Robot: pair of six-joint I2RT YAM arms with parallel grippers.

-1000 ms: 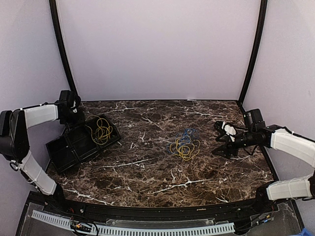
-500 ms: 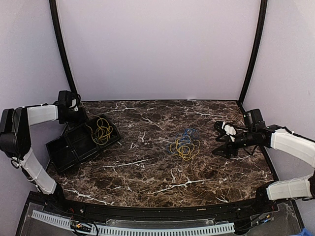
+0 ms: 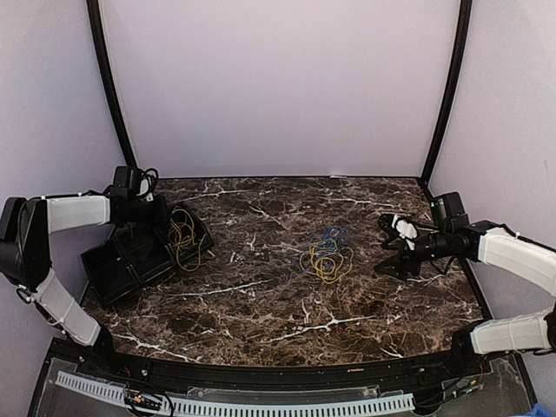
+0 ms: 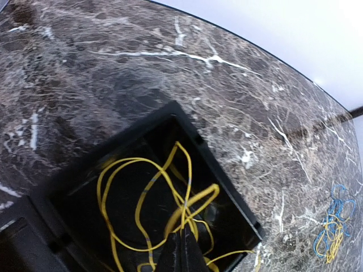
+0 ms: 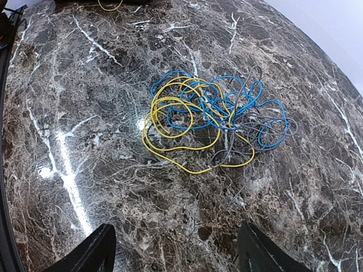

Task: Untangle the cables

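1. Black bin (image 3: 122, 256) at the left side of the marble table (image 3: 261, 295); a yellow cable (image 3: 181, 234) lies looped in its end compartment.
2. Over that compartment the left gripper (image 4: 180, 241) is clenched on the yellow strands.
3. Well right of the bin, the tangle (image 5: 210, 113) of yellow, blue and grey cables lies on bare marble.
4. Farther from the bin, just past the tangle, the right gripper (image 3: 395, 246) hovers, jaws spread, released.

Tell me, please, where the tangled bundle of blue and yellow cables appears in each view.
Top external: the tangled bundle lies right of the table's centre.
Left wrist: lower right edge.
Right wrist: centre of the picture.
Shared landmark: the separate yellow cable in the black tray, left in top external, central in left wrist, top edge in right wrist.
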